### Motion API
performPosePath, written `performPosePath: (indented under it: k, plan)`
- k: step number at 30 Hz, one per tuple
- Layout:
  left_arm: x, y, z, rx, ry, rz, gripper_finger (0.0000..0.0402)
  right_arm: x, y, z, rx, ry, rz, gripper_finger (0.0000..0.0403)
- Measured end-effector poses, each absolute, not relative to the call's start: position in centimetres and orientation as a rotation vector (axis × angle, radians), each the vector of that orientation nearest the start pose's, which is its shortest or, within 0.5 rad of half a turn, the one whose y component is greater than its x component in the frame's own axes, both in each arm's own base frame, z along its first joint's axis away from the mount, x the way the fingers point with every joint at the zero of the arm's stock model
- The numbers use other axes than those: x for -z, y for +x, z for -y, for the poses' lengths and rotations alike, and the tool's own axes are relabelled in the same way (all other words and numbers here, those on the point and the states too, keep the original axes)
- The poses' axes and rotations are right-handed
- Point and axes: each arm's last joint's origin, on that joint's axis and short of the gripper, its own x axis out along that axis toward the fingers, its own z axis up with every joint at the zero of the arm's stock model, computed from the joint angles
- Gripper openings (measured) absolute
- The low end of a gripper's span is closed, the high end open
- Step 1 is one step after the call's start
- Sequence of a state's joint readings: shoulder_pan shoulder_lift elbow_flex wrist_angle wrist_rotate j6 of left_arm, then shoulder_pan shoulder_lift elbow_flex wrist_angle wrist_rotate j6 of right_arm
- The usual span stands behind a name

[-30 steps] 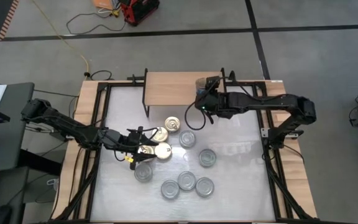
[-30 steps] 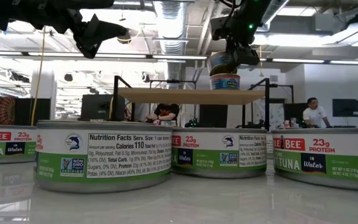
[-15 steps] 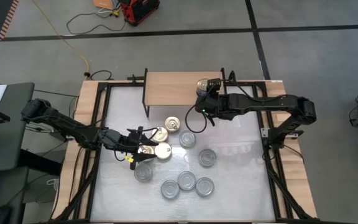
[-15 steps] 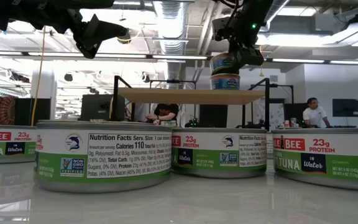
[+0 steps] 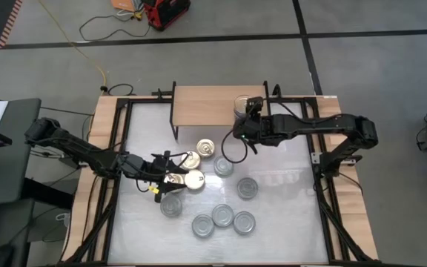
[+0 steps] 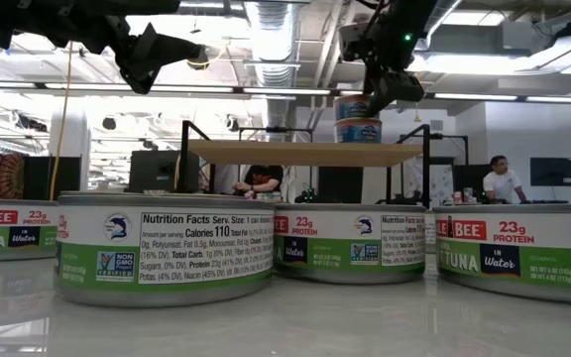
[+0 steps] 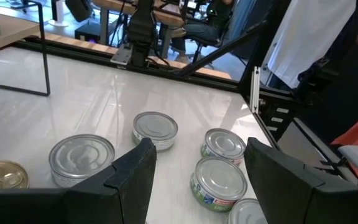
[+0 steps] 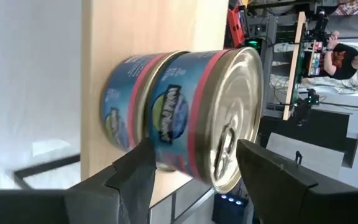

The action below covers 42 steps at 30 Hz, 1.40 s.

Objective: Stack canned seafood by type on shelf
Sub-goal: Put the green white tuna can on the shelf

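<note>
With its fingers parted around the top one, the right gripper (image 5: pixel 247 111) sits at two stacked blue-labelled gold-lidded tins (image 8: pixel 182 115) on the light-wood shelf (image 5: pixel 206 106), like kept with like. Over loose silver-lidded tins (image 5: pixel 223 216) on the white table (image 5: pixel 288 215), the left gripper (image 5: pixel 175 167) hangs open.

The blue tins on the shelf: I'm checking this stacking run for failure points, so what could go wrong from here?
1. The right gripper sits open around the top of the two stacked blue tins; pulling back carelessly could nudge the top one off.
2. That stack stands near the shelf's right end, so a push might send it over the edge.
3. The left gripper hovers open well above crowded gold-lidded tins; lowering it carelessly could knock one.
</note>
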State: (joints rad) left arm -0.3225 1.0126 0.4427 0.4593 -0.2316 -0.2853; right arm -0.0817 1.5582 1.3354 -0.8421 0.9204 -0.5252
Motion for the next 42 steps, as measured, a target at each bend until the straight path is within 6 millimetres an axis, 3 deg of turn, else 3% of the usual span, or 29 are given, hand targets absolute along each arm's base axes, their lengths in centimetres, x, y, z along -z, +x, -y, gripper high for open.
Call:
performPosePath:
  k: [9,17,25,31,36,42]
  plan:
    - [-23.3,20.5,6.1,0.060,-0.246,-0.135,0.0233,-30.8,30.0,1.2,0.613,-0.845,-1.126,0.0261]
    - [-21.8,20.3,5.5,-0.063,-0.214,-0.271,0.0233,-32.3,27.8,-2.7,0.473,-0.381,-0.902,0.0261]
    - [-23.2,20.6,5.7,-0.065,-0.113,-0.296,0.0233,-28.8,26.3,-6.9,0.416,-0.125,-0.800,0.0260]
    - [-24.2,20.8,5.9,-0.069,-0.100,-0.343,0.0233,-26.5,25.2,-9.1,0.366,0.112,-0.863,0.0260]
    - [-24.2,21.2,5.6,-0.101,-0.084,-0.330,0.0233,-22.9,24.6,-8.3,0.356,0.262,-0.970,0.0252]
    - [-24.2,21.6,5.4,-0.122,-0.086,-0.309,0.0233,-19.4,24.3,-6.1,0.346,0.440,-1.039,0.0215]
